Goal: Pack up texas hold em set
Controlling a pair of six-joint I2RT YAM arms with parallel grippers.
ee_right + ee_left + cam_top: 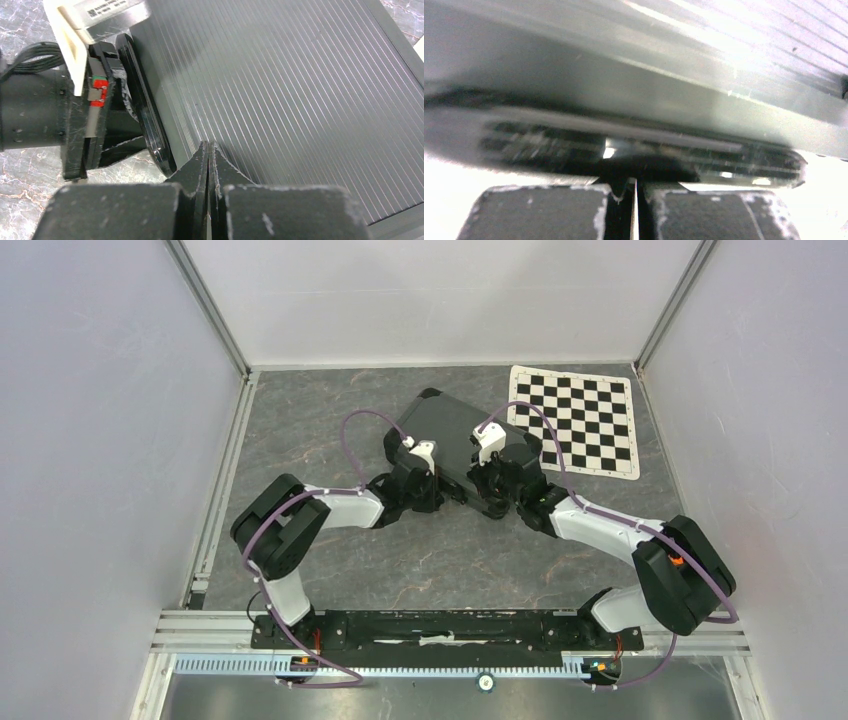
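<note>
The left gripper (634, 186) has its fingers pressed together, only a thin slit between them, the tips right up against the glossy handle (639, 150) on the near side of the case (452, 426); the case lies shut and skewed on the grey marbled table (330, 420), well back from the arm bases; its lid is ribbed (the fine grooves show best from the right wrist); the right gripper (209, 150) also has its fingers together, tips on the lid just beside the handle edge; to the right, a chequered mat (580, 418) lies flat, its corner close by the case.
</note>
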